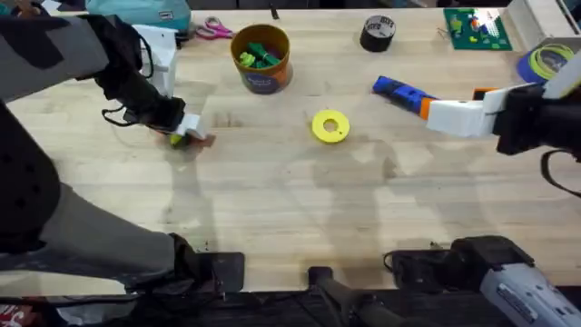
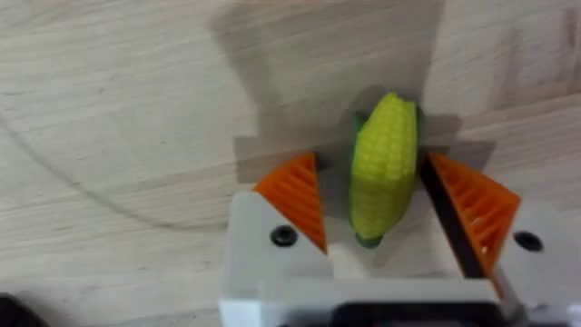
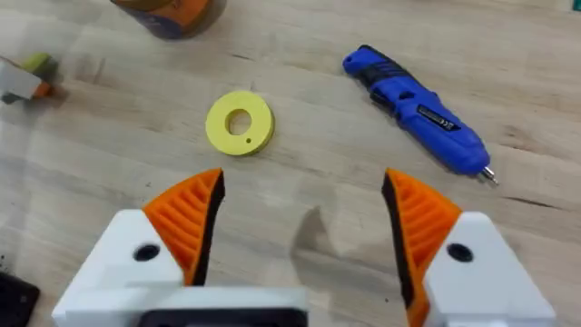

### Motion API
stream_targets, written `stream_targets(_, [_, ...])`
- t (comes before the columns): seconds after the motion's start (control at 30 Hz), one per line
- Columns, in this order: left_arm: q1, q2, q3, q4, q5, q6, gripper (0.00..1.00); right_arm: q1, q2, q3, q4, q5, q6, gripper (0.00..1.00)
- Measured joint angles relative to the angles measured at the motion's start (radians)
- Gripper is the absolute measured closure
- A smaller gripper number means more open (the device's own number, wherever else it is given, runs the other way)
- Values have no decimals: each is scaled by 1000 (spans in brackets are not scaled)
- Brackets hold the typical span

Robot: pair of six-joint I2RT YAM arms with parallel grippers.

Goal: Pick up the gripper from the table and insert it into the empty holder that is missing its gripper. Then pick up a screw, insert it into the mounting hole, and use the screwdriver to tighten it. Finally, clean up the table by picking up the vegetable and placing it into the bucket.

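Left gripper (image 2: 386, 213) lying spread around vegetable (image 2: 383, 168), right gripper (image 3: 304, 218) hovering wide open, screwdriver (image 3: 418, 109) at its 1 o'clock, bucket (image 1: 260, 56) at table's (image 1: 272, 200) 12 o'clock.

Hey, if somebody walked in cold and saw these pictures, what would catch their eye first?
Probably the yellow-and-green vegetable lying between the left gripper's open orange pads at the table's left. Then the yellow spool mid-table, and the blue screwdriver lying beyond the open right gripper.

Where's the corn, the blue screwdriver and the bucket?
vegetable (image 2: 385, 163), left wrist view, yellow kernels.
screwdriver (image 3: 418, 111), right wrist view, blue body.
bucket (image 1: 261, 77), overhead view, outer wall.
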Motion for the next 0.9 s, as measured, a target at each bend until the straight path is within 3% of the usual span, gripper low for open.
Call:
stream_targets(0.13, [0, 3, 2, 1, 5, 5, 395, 0, 0, 0, 0, 0, 0, 3])
stream_targets(0.3, [0, 3, 10, 1, 6, 12, 959, 0, 0, 0, 0, 0, 0, 3])
stream_targets(0.73, [0, 3, 13, -3, 5, 11, 976, 0, 0, 0, 0, 0, 0, 3])
stream_targets(0.9, [0, 3, 82, -74, 3, -20, 976, 0, 0, 0, 0, 0, 0, 3])
